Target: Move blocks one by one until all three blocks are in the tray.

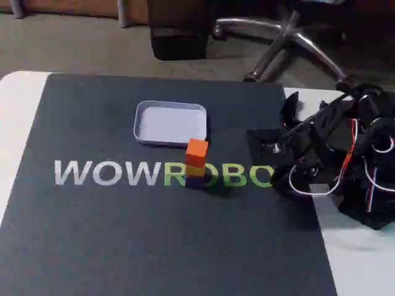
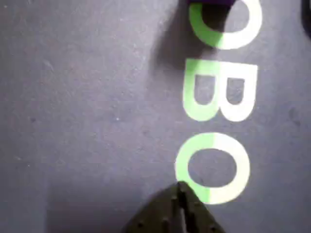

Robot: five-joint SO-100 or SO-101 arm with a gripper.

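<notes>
Seemingly before any block has been moved, three blocks stand stacked on a dark mat printed with large lettering [image 1: 163, 174]: the orange block [image 1: 197, 150] on top, the yellow block [image 1: 195, 168] in the middle, the purple block [image 1: 195, 181] at the bottom. The stack sits just in front of the tray [image 1: 148, 132], which holds nothing, near its front right corner in the fixed view. The arm [image 1: 333, 154] is folded low at the right edge of the mat, well apart from the stack. In the wrist view the gripper [image 2: 181, 194] points down at the mat's letters, its tips pressed together with nothing between them; a sliver of purple at the top edge [image 2: 211, 2] is probably the bottom block, though too little shows to be sure. Judged from this, the first pick is at hand. The next move calls for spreading the jaws, reaching to the stack and lifting the orange block off cleanly without toppling the two beneath.
</notes>
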